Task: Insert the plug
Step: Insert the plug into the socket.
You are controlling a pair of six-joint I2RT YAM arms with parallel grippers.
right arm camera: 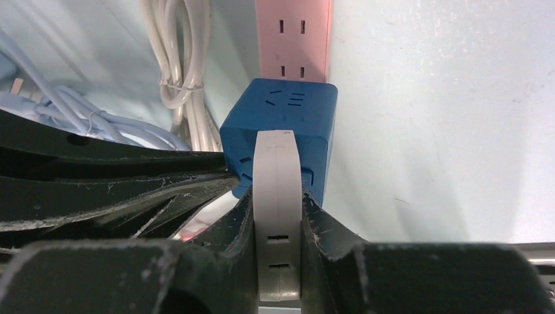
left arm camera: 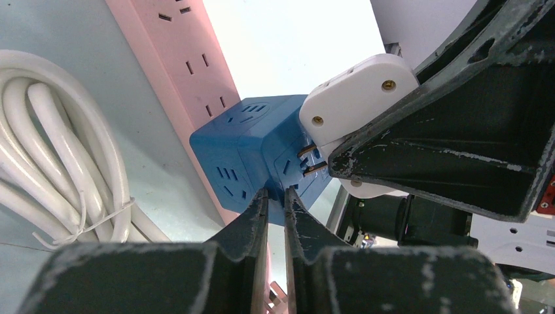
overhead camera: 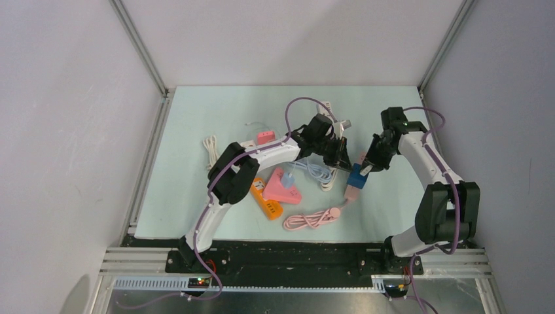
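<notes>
Right of centre on the surface, the blue socket cube (overhead camera: 357,175) sits against a pink power strip (right arm camera: 292,33). The right fingers (right arm camera: 321,222) clamp the white plug (right arm camera: 278,163), its prongs at the cube's face. The left fingers (left arm camera: 252,222), nearly closed and empty, touch the cube's edge beside a coiled white cable (left arm camera: 59,163).

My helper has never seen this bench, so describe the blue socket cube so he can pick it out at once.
On the pale green table, look right of centre, between the two arms, for the pink power strip. The blue socket cube stands on that strip. It is the only deep-blue block, and the right gripper holds a white plug against its side.
</notes>
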